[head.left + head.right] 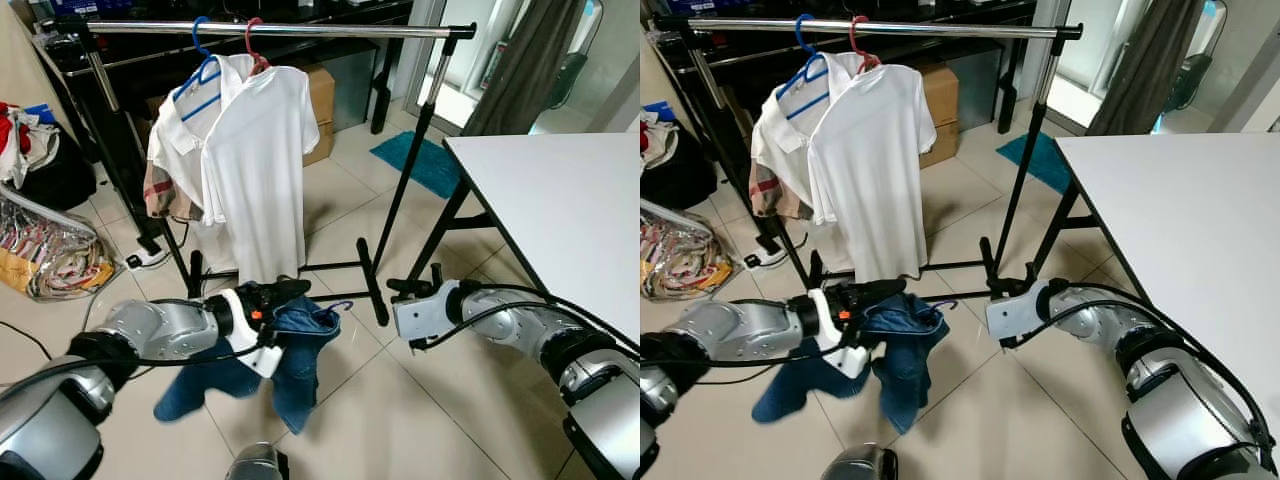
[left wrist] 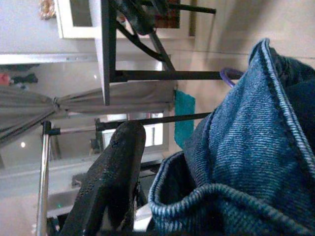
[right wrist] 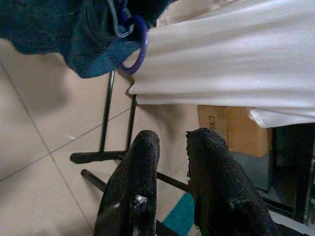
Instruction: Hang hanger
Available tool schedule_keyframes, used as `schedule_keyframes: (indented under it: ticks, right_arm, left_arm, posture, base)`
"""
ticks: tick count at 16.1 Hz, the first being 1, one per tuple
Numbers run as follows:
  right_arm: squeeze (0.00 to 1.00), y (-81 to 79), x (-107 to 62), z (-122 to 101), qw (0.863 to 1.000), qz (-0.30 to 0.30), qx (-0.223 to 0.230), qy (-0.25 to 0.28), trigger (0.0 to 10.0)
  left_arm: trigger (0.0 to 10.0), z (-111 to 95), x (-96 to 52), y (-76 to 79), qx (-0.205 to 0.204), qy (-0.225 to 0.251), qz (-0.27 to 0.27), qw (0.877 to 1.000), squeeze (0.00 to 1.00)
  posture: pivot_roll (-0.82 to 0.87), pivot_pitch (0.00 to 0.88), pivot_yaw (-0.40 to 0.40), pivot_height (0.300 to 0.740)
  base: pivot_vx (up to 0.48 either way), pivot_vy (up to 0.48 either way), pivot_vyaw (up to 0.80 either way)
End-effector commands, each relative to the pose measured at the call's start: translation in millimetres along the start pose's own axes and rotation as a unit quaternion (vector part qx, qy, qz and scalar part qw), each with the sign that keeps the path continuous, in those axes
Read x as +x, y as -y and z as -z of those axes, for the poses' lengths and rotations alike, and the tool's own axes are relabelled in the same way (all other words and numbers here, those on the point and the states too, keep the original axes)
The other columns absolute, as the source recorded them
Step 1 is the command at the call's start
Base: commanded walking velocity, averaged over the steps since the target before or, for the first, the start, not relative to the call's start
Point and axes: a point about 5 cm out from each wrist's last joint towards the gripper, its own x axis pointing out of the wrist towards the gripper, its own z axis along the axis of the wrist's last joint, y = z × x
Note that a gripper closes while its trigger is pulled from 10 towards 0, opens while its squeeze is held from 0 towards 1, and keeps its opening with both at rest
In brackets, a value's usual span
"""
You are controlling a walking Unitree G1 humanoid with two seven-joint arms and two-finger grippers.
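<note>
A blue denim garment on a purple hanger hangs low over the tiled floor, below the clothes rail. My left gripper is shut on its top edge; one black finger lies against the denim. The purple hook pokes out of the collar towards my right gripper. That gripper hovers to the garment's right, near the rack's foot, with a narrow gap between its fingers and nothing in them. Two white shirts hang from the rail on a blue hanger and a red hanger.
The rack's black uprights and floor bar stand right behind the garment. A white table fills the right side. A bag of hangers lies at the left, cardboard boxes and a teal mat beyond the rack.
</note>
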Motion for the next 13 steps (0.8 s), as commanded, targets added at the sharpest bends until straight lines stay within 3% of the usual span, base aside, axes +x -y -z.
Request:
schedule_keyframes:
  ticks: [1,4,9,13]
  right_arm:
    - [0.0,5.2,-0.1,-0.7,1.0,-0.014,-0.018,0.003,10.0]
    - [0.0,-2.1,1.4,-1.7,0.999,-0.039,-0.02,0.004,10.0]
    - [0.0,-32.8,-2.0,-0.1,0.993,-0.121,0.011,0.007,10.0]
    - [0.01,-33.7,2.4,-5.7,0.993,-0.117,0.023,0.017,10.0]
  left_arm:
    - [10.0,2.0,2.8,-13.1,0.025,0.014,-0.019,0.999,0.0]
    - [10.0,2.4,3.2,-16.4,0.034,0.02,-0.022,0.999,0.0]
    - [10.0,-0.4,4.5,-19.1,0.046,0.035,-0.027,0.998,0.0]
    - [10.0,-2.1,6.9,-24.4,0.057,0.049,-0.033,0.997,0.0]
  posture:
    - [0.28,0.021,-0.038,0.74]
    - [0.28,0.023,-0.044,0.74]
    - [0.28,0.026,-0.053,0.74]
    - [0.27,0.027,-0.054,0.74]
  base:
    - [0.0,0.0,0.0]
    - [0.0,0.0,0.0]
    - [0.0,0.0,0.0]
    - [0.0,0.0,0.0]
